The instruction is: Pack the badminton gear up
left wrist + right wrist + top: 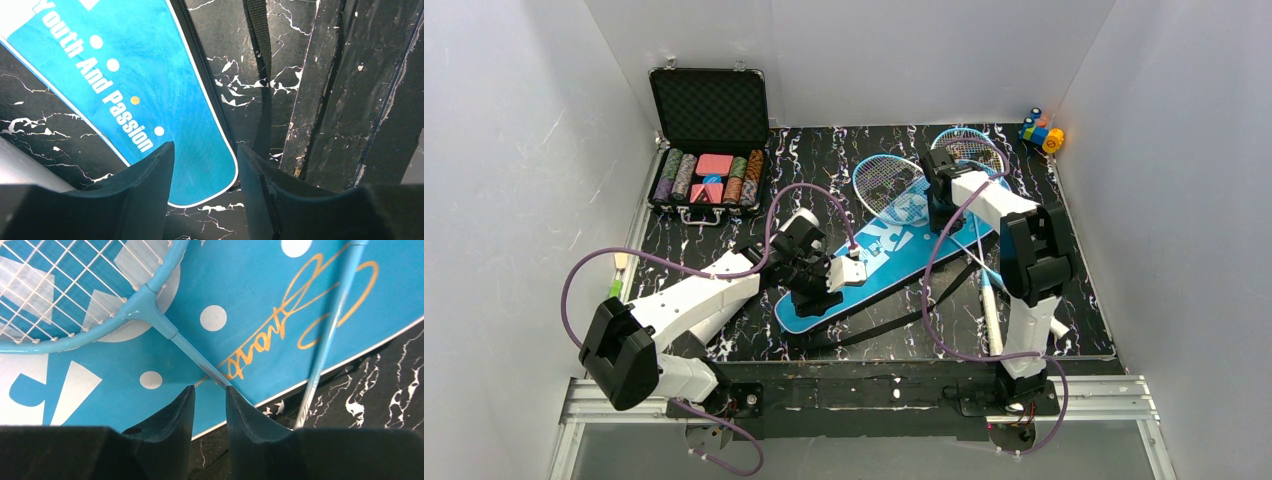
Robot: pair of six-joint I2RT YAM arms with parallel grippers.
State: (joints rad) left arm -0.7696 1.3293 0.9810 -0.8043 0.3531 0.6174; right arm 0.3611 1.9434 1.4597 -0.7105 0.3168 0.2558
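Observation:
The blue "SPORT" bag [894,245] lies flat and diagonal on the black marbled table, with its black strap [894,320] trailing toward the front. Two blue-framed rackets [886,180] [969,148] rest with their heads over the bag's wide end; a white handle [991,315] lies at front right. My left gripper [817,298] is open and empty above the bag's narrow end [150,75], beside the strap [257,50]. My right gripper [210,388] is open just above one racket's shaft near its throat [145,295]; the second shaft [330,320] runs to the right. Shuttlecocks are out of view; a white tube lies at front left, partly under my left arm.
An open black case of poker chips [709,150] stands at the back left. Small coloured toy blocks [1041,130] sit at the back right corner. White walls enclose the table on three sides. A metal rail [864,395] runs along the front edge.

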